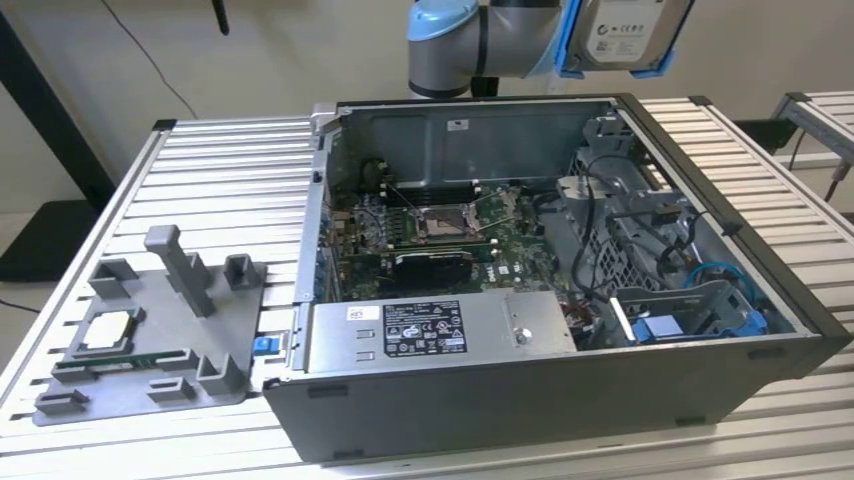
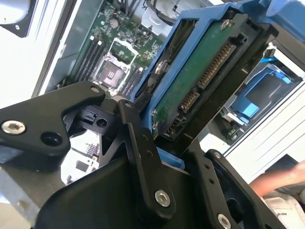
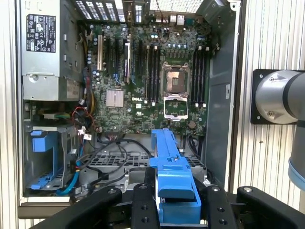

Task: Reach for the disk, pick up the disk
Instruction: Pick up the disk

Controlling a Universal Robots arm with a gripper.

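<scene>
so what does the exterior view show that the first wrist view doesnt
Only the exterior view: the grey holder on the slatted table beside the computer case, and the disk's labelled face, held high above the case. Only the first wrist view: the gripper shut on the disk's blue rail. Both share the open case, its circuit board and the disk.

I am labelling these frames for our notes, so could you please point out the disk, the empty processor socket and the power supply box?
disk point(image 1: 622, 30): exterior view, on its white label.
processor socket point(image 3: 175, 77): first wrist view, on its open centre.
power supply box point(image 1: 441, 328): exterior view, on its black-and-white label.
</scene>
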